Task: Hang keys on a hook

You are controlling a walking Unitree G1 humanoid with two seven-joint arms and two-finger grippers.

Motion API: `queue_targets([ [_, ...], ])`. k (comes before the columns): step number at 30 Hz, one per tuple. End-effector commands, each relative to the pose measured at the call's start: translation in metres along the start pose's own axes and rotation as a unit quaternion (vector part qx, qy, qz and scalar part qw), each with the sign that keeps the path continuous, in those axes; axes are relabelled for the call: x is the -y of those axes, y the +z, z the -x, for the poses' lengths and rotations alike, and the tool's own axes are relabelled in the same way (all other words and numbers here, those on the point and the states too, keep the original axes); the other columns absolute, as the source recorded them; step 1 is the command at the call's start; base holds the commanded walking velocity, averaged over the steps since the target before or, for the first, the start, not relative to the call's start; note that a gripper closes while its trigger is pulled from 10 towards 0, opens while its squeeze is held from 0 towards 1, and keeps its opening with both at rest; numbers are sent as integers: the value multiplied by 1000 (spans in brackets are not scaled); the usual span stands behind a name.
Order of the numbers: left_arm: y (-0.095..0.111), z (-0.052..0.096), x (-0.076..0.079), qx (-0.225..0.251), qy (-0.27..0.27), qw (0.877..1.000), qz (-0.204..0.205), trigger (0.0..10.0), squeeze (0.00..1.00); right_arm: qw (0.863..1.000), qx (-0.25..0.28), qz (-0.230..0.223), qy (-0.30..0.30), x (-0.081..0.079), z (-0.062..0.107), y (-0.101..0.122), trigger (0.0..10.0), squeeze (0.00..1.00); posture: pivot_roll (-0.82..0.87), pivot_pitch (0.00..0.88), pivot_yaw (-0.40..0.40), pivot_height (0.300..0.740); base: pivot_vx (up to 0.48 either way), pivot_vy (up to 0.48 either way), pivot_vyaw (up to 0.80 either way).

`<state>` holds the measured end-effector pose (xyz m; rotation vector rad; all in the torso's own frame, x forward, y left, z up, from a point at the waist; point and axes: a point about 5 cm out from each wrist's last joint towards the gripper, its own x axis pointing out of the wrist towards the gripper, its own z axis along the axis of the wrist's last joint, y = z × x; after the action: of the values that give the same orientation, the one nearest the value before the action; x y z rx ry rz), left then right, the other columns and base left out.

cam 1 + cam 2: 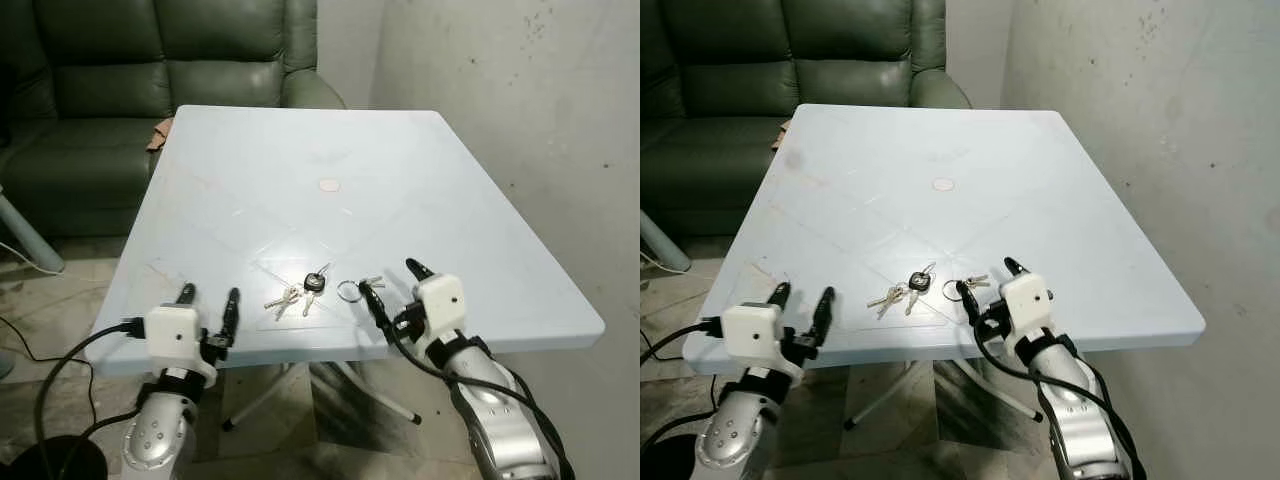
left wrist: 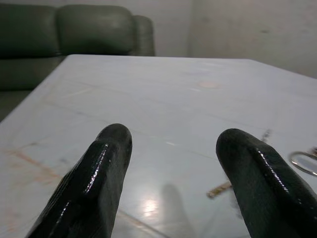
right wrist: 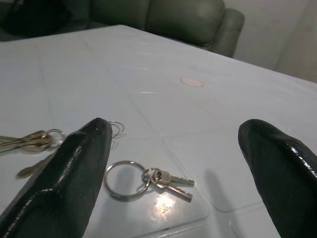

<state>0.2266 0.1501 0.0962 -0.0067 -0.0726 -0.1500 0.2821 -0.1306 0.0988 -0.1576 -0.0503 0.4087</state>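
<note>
**Two key bunches lying flat near the desk's front edge, both grippers released**

Left eye view: the pale blue desk is carrying two sets of keys near its near edge. The black-fob key bunch is lying left of centre; the small ring with two keys is lying just right of it, close to the right gripper. The left gripper is hovering at the near-left edge, fingers spread and holding nothing. A green sofa is standing beyond the desk. No hook is appearing here.

Right eye view: the same layout is showing, with the right gripper's fingers parted around the small ring's near side.

Left wrist view: the left fingers are standing apart over bare desk.

Right wrist view: the ring is lying between the released fingers, keys fanned to one side.

The keys are looking light, hard, thin and slippery on smooth plastic, likely to skate when nudged. Pinching across the ring's wire seems the best hold, leaving the loop free for hanging.
</note>
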Motion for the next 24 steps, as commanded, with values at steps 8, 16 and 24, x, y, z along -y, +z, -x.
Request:
queue_targets([
  [8, 0, -6, 11, 2, -54, 998, -23, 10000, 0, 997, -70, -18, -24, -9, -13, -13, 10000, 0, -54, 43, -47, 740, 0, 0, 0],
  [16, -2, -5, 19, 1, -77, 997, -30, 10000, 0, 991, -111, -38, -57, -16, -21, -19, 10000, 0, -53, 67, -56, 740, 0, 0, 0],
  [24, -4, -2, 22, -4, -78, 997, -29, 10000, 0, 992, -100, -44, -67, -21, -27, -12, 10000, 0, -49, 86, -63, 740, 0, 0, 0],
])
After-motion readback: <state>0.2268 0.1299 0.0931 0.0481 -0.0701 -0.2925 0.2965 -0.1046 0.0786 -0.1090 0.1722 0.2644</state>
